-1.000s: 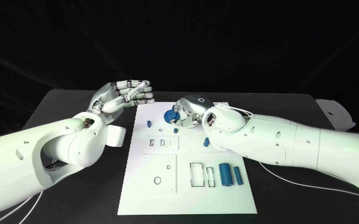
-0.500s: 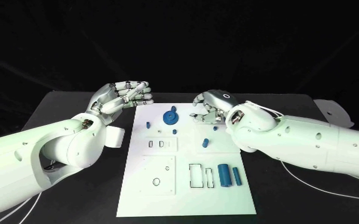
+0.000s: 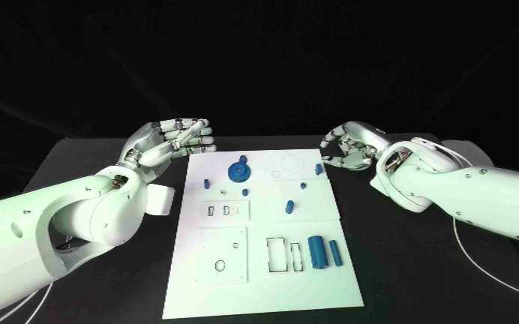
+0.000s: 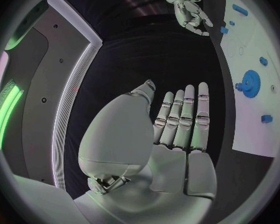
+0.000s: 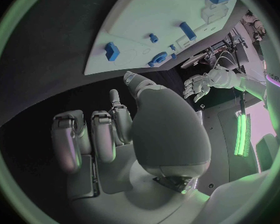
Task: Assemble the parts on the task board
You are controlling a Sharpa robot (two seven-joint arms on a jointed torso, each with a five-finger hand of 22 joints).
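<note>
I start with the desk [image 3: 97, 264]: black, with the task board [image 3: 259, 294] lying flat in the middle between my two arms. The board looks to me like a thin rigid plate, light enough to skid if I push sideways on it, so I would press parts straight down.

My left hand [image 3: 173, 141] hovers just off the board's far left corner, fingers extended side by side, grasping nothing. My right hand [image 3: 348, 148] sits just off the far right corner with its fingers curled inward and nothing in them that I can see; I read it as clenched on air.

Of the parts, the blue gear [image 3: 238, 169] is the broadest, lying at the far end of the board. I judge it hard, light plastic, with a toothed rim that gives purchase; I would pinch it across the rim rather than by the hub. The large cylinder [image 3: 317, 252] and the slimmer peg [image 3: 334, 253] beside it lie near the right edge at the near end. Both look smooth and liable to roll, so I would grip them across the middle. The small oval piece [image 3: 289, 205] mid-board is the trickiest, asking for a fingertip pinch.
</note>
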